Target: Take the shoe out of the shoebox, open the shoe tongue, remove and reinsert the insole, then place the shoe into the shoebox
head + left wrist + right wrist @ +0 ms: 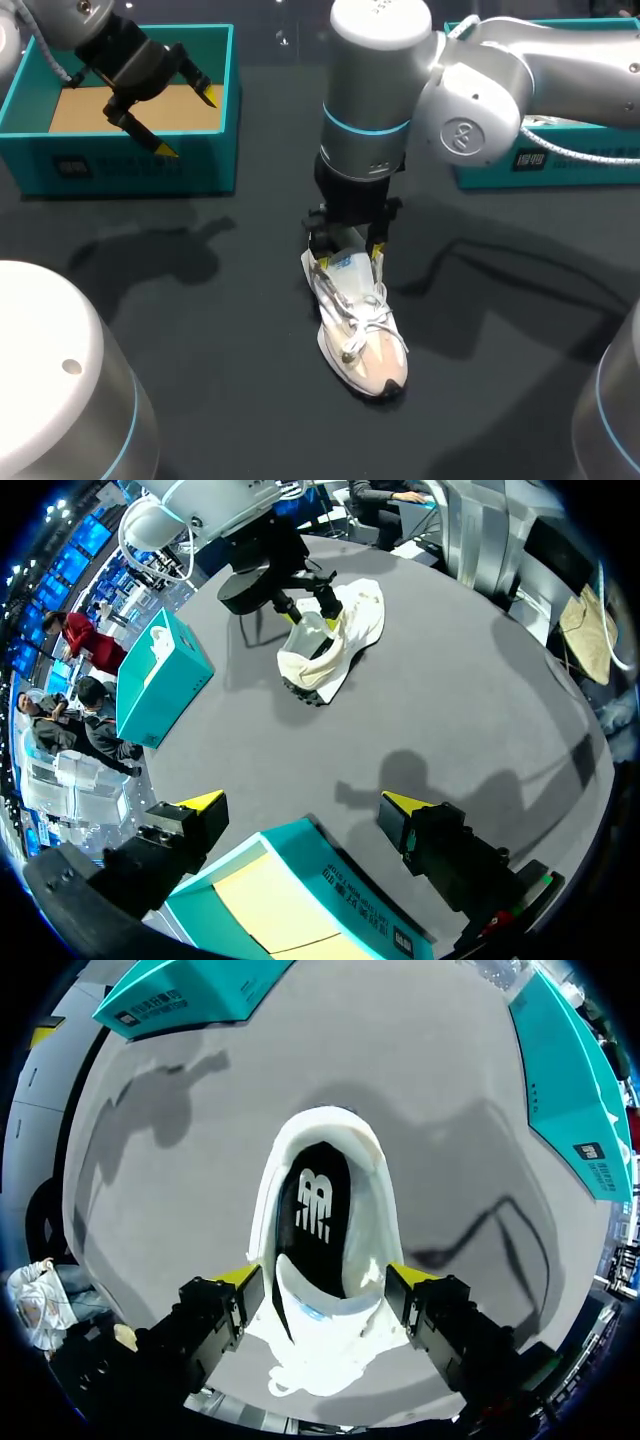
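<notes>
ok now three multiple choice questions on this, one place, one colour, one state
1. Where is the shoe?
A in the shoebox
B on the table under the right hand
C in the left hand
2. What colour is the shoebox?
A red
B teal
C white
3. The left hand is
A open and empty
B shut on the shoe
C shut on the shoebox
Answers: 1 B, it lies on the dark table; 2 B, its walls are teal; 3 A, its fingers stand apart, nothing between.

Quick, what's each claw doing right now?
Left gripper: open, empty, over the shoebox.
Right gripper: at the shoe; closing.
</notes>
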Controlling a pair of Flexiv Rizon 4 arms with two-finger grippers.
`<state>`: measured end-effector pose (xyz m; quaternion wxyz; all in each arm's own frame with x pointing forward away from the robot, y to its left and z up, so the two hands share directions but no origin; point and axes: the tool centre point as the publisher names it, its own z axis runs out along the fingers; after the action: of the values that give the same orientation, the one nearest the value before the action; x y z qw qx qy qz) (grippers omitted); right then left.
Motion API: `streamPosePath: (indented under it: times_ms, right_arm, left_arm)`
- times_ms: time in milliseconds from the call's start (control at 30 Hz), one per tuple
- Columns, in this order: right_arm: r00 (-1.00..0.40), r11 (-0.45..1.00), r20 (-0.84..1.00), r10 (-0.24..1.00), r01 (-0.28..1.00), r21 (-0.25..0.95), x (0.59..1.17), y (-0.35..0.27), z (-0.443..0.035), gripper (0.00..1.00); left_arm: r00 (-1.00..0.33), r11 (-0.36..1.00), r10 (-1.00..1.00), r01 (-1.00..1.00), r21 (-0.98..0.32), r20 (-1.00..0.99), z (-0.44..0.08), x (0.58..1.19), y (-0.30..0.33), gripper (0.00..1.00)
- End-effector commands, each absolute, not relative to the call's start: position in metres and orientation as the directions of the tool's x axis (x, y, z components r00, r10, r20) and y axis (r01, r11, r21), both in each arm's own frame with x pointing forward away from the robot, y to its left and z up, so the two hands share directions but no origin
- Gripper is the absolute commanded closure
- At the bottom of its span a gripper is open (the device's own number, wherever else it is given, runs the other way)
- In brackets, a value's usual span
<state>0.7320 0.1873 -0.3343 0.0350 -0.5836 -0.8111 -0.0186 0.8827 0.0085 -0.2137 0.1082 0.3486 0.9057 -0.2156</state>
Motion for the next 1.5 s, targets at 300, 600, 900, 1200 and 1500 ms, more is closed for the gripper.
streamPosePath:
  times_ms: [300, 600, 900, 1200, 1500]
  right_arm:
    - [-0.284, 0.283, 0.049, 0.958, 0.959, 0.02, 0.723, 0.185, -0.331, 0.51]
    - [-0.274, 0.274, 0.041, 0.961, 0.962, 0.018, 0.72, 0.183, -0.329, 0.34]
    - [-0.269, 0.269, 0.031, 0.963, 0.963, 0.008, 0.714, 0.181, -0.326, 0.39]
    - [-0.246, 0.246, 0.031, 0.969, 0.969, -0.018, 0.694, 0.18, -0.323, 0.5]
    - [-0.204, 0.203, -0.007, 0.979, 0.979, -0.031, 0.666, 0.18, -0.306, 0.56]
  left_arm:
    - [-0.733, 0.665, 0.586, 0.678, -0.313, -0.345, -0.214, 0.883, 0.009, 0.0]
    - [-0.733, 0.665, 0.586, 0.678, -0.313, -0.345, -0.214, 0.883, 0.009, 0.0]
    - [-0.733, 0.665, 0.586, 0.678, -0.313, -0.345, -0.214, 0.883, 0.009, 0.0]
    - [-0.733, 0.665, 0.586, 0.678, -0.313, -0.345, -0.214, 0.883, 0.009, 0.0]
    - [-0.733, 0.665, 0.586, 0.678, -0.313, -0.345, -0.214, 0.883, 0.009, 0.0]
